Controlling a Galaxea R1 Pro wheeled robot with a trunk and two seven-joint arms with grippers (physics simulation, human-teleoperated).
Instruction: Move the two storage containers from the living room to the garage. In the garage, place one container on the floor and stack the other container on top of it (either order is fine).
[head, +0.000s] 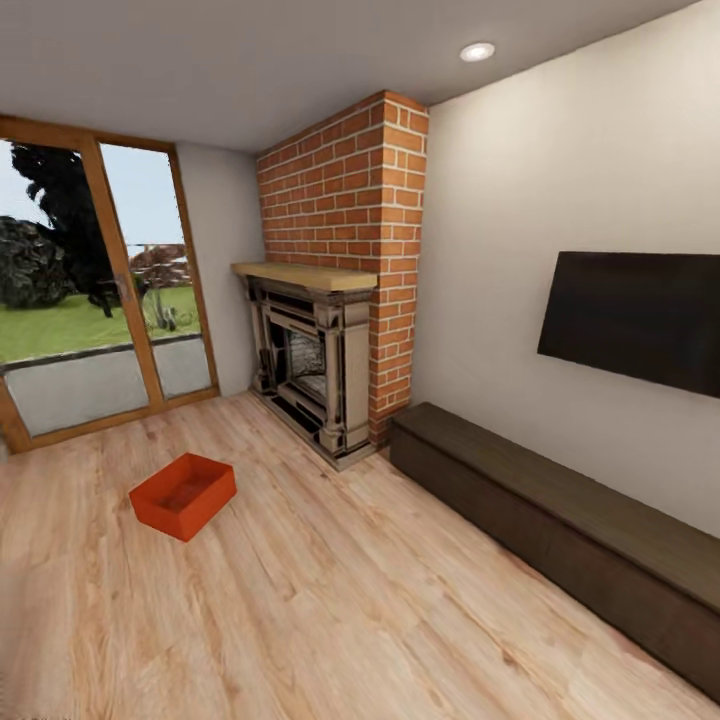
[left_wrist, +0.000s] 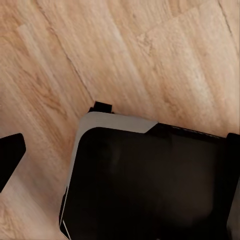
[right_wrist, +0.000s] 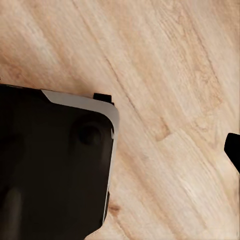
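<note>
On my left wrist camera two dark fingertips poke in, one at each side edge of the picture, and on the right wrist camera another dark tip (right_wrist: 233, 150) pokes in at the edge; from this sliver I cannot tell whether the right gripper is spread or pressed together. Both wrist cameras look down past the robot's black, grey-trimmed base (left_wrist: 150, 185) onto light wood planks (right_wrist: 165, 75), with nothing lying beside the base.

From the head camera, the plank floor (head: 330, 610) stretches out toward the fireplace (head: 310, 365). One orange-red storage container (head: 184, 494) sits on the planks, out in front of the fireplace toward the glass doors, apart from its hearth, open side up and turned at an angle to the boards. It has free floor on all four sides. On the other side of the fireplace, a long dark low bench (head: 560, 530) runs along the cream wall, its far end just beside the brick column (head: 355, 240). A black TV (head: 635, 320) hangs on the wall above the bench. The wood-framed glass doors (head: 110, 290) stand beyond the container, with grass behind. I can read no labels or writing anywhere.
</note>
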